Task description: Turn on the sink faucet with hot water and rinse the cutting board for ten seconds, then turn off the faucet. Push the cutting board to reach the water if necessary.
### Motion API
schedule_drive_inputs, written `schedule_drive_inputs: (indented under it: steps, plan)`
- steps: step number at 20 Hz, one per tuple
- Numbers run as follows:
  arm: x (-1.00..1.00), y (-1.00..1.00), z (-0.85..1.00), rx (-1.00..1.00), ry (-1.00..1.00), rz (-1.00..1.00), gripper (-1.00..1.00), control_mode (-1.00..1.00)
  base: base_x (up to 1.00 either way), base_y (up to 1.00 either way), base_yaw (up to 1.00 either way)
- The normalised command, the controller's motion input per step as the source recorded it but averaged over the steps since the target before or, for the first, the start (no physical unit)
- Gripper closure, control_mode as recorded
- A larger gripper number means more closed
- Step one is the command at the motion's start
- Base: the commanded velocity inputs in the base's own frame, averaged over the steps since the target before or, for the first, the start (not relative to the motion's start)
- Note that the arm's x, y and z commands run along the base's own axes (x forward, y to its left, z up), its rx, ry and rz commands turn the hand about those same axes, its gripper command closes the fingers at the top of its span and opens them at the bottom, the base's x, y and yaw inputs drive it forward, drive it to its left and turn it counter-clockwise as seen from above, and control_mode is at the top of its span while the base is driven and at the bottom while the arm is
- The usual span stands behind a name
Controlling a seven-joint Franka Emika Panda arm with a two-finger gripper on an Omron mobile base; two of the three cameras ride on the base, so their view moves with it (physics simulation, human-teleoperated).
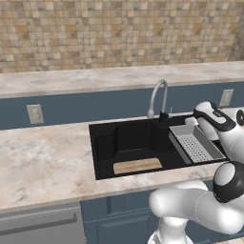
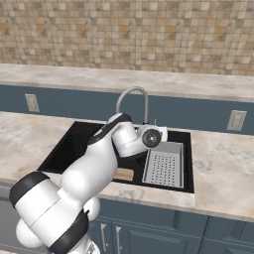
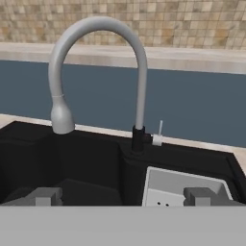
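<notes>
Pincer (image 3: 123, 196) wide open, holding nothing, hovering over the sink (image 3: 86, 163) facing the sink faucet (image 3: 98, 57); grey tray (image 1: 196, 145) right side of basin; cutting board (image 1: 137, 166) flat at basin's front, left of tray; marble desk (image 1: 38, 162) around

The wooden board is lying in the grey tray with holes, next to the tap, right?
Not quite. The cutting board lies on the black floor of the sink, left of the grey tray, as the left base view shows. The tap does stand behind it.
</notes>
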Motion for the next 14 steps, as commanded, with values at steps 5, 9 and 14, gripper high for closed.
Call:
schedule_drive_inputs:
  steps: [5,9,14]
  plan:
    - [0.06,0.00,0.00,0.00,0.00,0.00,-1.00,-1.00,0.00,0.00,0.00]
    - [0.09,0.00,0.00,0.00,0.00,0.00,-1.00,-1.00,0.00,0.00,0.00]
    - [0.07,0.00,0.00,0.00,0.00,0.00,-1.00,-1.00,0.00,0.00,0.00]
